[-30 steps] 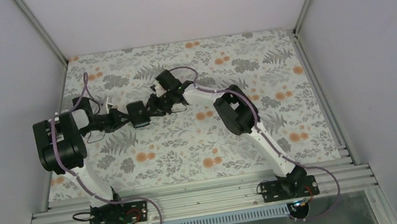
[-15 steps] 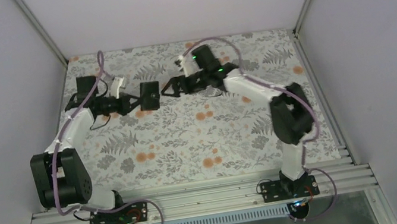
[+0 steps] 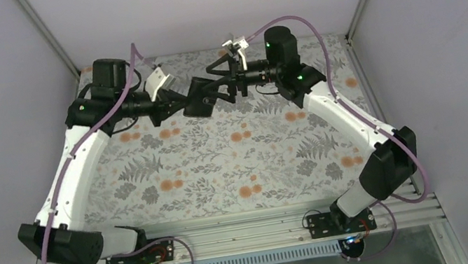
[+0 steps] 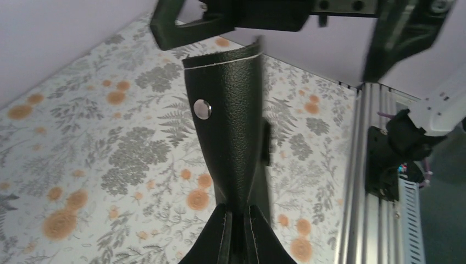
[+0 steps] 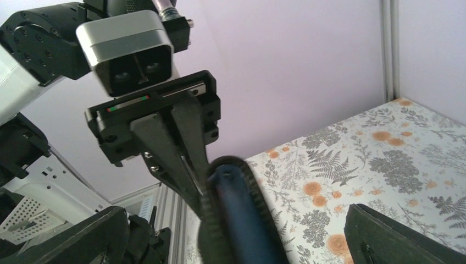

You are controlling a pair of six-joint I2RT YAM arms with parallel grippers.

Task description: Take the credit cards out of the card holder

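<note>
Upper centre: left gripper [image 4: 237, 228] pinches the card holder [image 4: 231, 121] by one end, right gripper [image 5: 236, 242] gapes wide around the other. Looks light and bendy, so I'd reach in at its open edge.

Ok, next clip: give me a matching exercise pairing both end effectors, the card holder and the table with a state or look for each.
Things:
1. left end effector
2. right end effector
3. card holder
4. table

States:
A. covered in a floral pattern
B. wide open, holding nothing
C. black, with a round metal stud
D. shut on the card holder

Pairs: 1-D, 2-B, 3-C, 4-A
</note>
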